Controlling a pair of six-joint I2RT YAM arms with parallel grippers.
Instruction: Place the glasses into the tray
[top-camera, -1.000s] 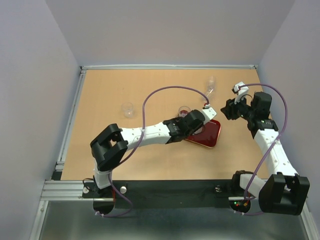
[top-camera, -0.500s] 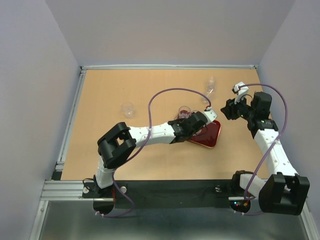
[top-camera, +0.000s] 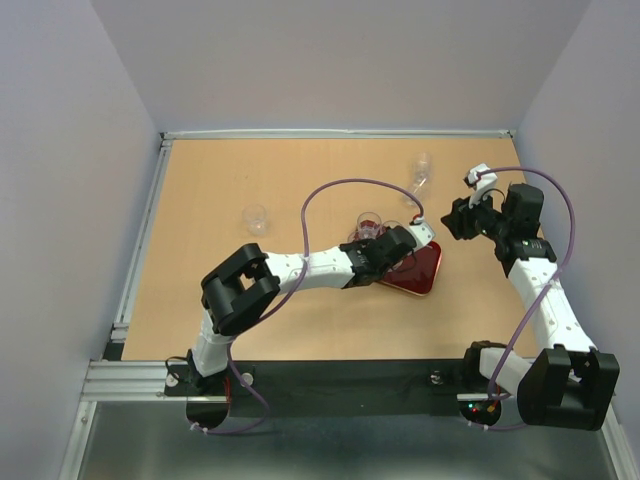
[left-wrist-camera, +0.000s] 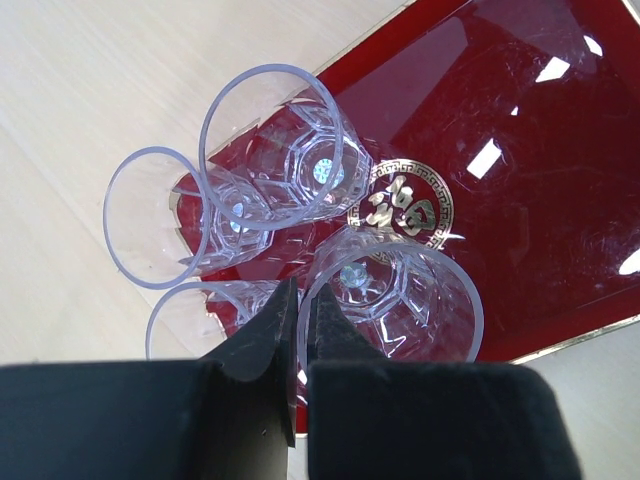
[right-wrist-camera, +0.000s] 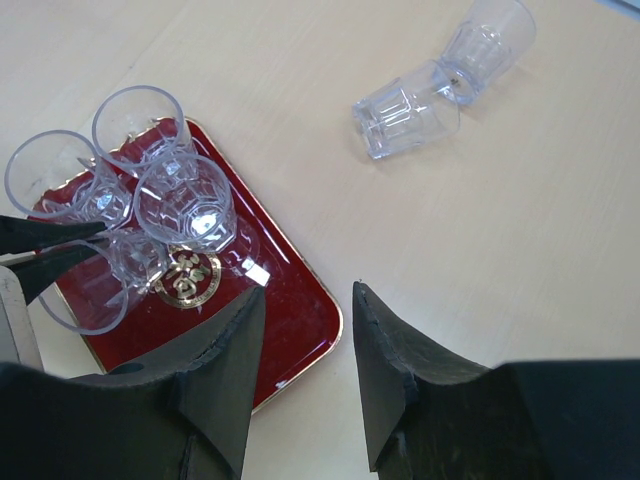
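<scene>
At the bottom centre of the left wrist view, the left gripper is pinching the wall of the held glass, one finger inside its mouth and one outside. Over the last second this arm has been mostly lowering, and the glass is now sitting over the tray beside the gold emblem; whether it is resting down is not showing. A fourth glass is arriving, and letting go is probably coming next. Three other glasses are crowding the fingers, risking a knock. The right gripper is hanging spread and empty. Two tipped glasses are lying at upper right, and a lone glass is standing far left on the table
</scene>
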